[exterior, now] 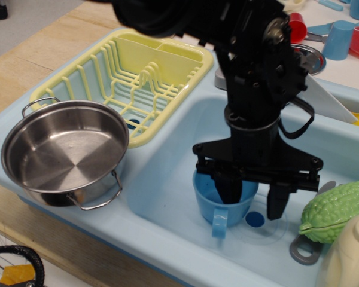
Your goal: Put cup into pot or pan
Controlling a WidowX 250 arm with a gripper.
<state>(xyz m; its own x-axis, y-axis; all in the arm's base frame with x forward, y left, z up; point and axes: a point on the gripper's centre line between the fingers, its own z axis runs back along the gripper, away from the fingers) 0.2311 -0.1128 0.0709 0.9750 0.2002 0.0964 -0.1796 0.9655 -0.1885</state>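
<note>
The medium-blue cup (208, 202) stands upright in the light-blue sink (167, 179), its squared handle (219, 225) pointing toward the front edge. My black gripper (251, 206) is open and low over the cup. Its left finger (227, 190) reaches inside the cup and its right finger (275, 203) hangs outside, to the cup's right, so the jaws straddle the cup's right wall. The arm hides the cup's back rim. The stainless-steel pot (63, 152) with two wire loop handles sits empty on the sink's left front corner, left of the cup.
A yellow dish rack (137, 78) lies behind the pot. A green bumpy vegetable (335, 209), a white bottle (353, 254) and a grey ring (302, 251) sit at the sink's right. A red cup (296, 27), a light-blue cup (341, 31) and a small steel lid (308, 57) stand behind.
</note>
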